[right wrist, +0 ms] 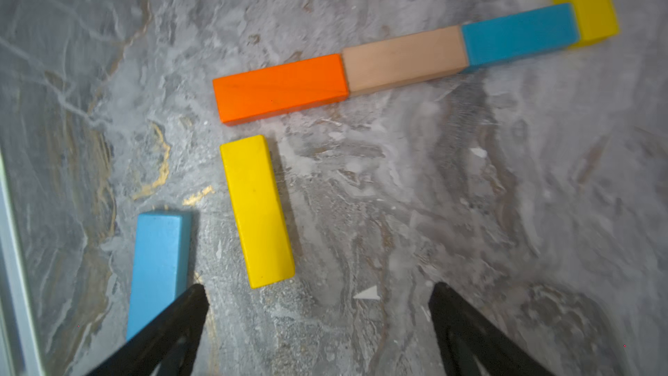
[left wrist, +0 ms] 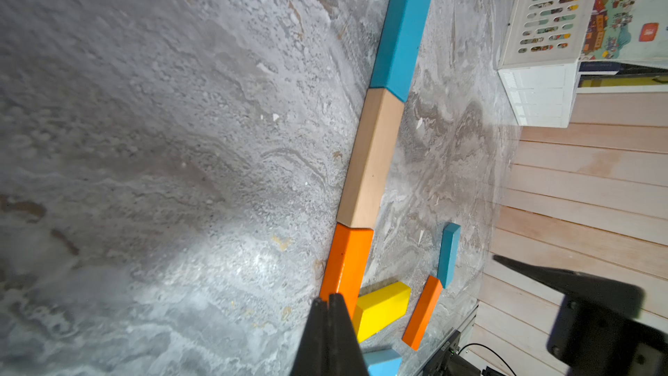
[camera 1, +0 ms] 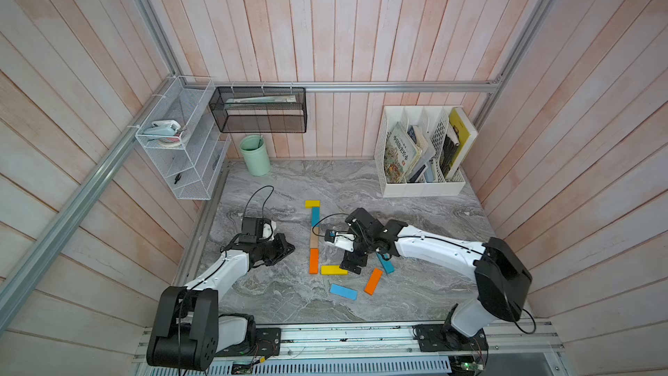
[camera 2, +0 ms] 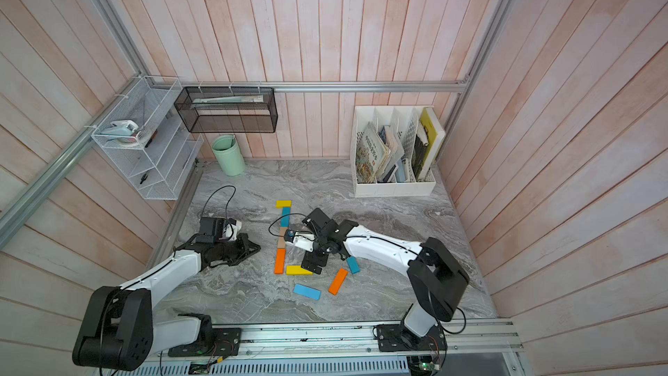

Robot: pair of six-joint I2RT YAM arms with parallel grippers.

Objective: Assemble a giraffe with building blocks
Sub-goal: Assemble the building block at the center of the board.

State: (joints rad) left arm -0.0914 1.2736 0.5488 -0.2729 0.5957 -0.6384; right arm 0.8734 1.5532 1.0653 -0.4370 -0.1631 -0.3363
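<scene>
Grey marbled tabletop [camera 1: 289, 182] floors a pink-planked booth, and on it the giraffe [camera 1: 313, 236] lies partly built: a yellow head block [camera 1: 312, 204] crosswise at the far end, then a teal neck block [camera 1: 315, 216], a tan block [right wrist: 405, 57] and an orange neck block [camera 1: 313, 260] in 1 line running nearward. A yellow body block [camera 1: 334, 270] sits at a right angle just right of the orange one's near end, probably to start the body bar. Both top views hide only part of its right end under the right gripper [right wrist: 318, 291]. The right wrist view shows those fingers spread wide and empty, and a slim gap at the joint. The left gripper [left wrist: 328, 297], clenched on nothing, rests left of the neck (likely parked clear). 3 spares wait at the near right: a light blue block [camera 1: 343, 291], a loose orange block [camera 1: 373, 281], and a loose teal block [left wrist: 449, 255] that only the left wrist view shows whole.
</scene>
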